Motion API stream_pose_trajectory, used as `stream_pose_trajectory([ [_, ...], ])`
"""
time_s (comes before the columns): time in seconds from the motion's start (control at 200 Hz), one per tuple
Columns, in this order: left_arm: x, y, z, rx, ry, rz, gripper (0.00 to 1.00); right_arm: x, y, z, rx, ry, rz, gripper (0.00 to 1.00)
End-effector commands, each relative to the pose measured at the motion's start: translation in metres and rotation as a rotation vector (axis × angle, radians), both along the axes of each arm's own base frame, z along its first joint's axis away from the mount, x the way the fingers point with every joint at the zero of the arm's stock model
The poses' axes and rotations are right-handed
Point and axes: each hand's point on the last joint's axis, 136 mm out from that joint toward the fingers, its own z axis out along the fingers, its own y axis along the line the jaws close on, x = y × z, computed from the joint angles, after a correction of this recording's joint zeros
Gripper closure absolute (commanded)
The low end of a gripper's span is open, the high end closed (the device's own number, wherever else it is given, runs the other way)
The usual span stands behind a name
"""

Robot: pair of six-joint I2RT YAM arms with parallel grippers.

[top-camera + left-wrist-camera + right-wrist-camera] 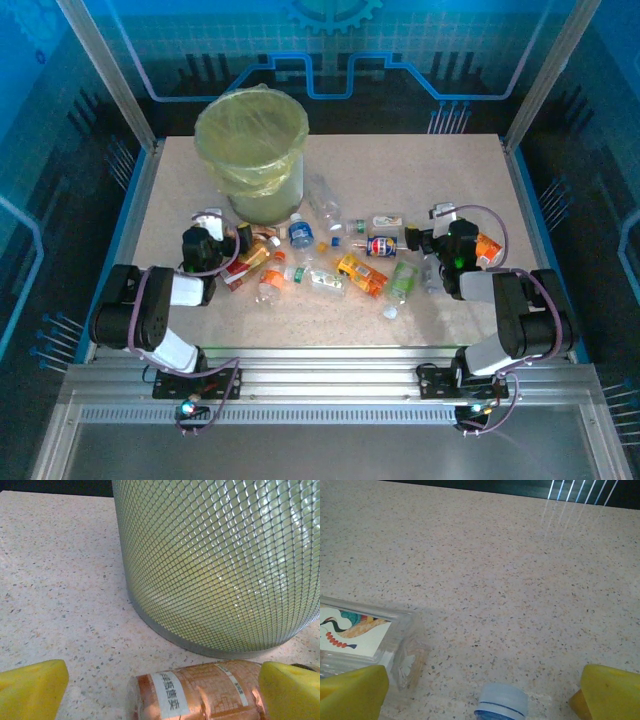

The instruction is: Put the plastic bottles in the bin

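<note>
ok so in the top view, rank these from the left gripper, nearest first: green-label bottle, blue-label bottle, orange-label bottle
1. orange-label bottle: right at the left gripper, lying between its open fingers.
2. blue-label bottle: farther right, just beside the bin base.
3. green-label bottle: far across the pile, on the table's right side.

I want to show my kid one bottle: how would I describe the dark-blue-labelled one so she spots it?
Start at the big yellow-green bin at the back left of the table, then follow the scatter of bottles rightward. Near its right end lies the bottle, on its side; only it wears a dark blue label with red, its neighbours white, orange or green.
</note>
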Motion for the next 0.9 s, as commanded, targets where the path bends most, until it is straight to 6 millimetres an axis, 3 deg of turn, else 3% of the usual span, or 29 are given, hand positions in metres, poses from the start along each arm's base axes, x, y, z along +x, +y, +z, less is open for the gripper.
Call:
stream_pose_trajectory([
  [0.0, -0.002, 0.006, 0.023, 0.001, -0.068, 0.034, 0.01, 0.006, -0.004, 0.017, 0.008, -0.013, -0.032, 0.0],
  [0.265, -0.014, 0.012, 0.051, 0.0, -0.103, 0.073, 0.01, -0.005, -0.02, 0.041, -0.007, -0.003, -0.128, 0.0],
  [0.415, -0.024, 0.011, 0.077, -0.053, -0.115, 0.083, 0.01, -0.019, -0.026, 0.07, 0.014, -0.028, -0.171, 0.0],
  [0.565, -0.04, 0.006, 0.084, -0.164, -0.039, 0.092, 0.01, -0.041, -0.04, 0.094, 0.092, 0.026, -0.293, 0.0],
  [0.75, -0.067, -0.01, 0.089, -0.288, -0.047, 0.052, 0.01, -0.075, -0.062, 0.096, 0.1, 0.213, -0.475, 0.0],
  [0.895, -0.083, -0.008, 0.1, -0.344, -0.099, 0.079, 0.01, -0.103, -0.082, 0.093, 0.053, 0.371, -0.589, 0.0],
])
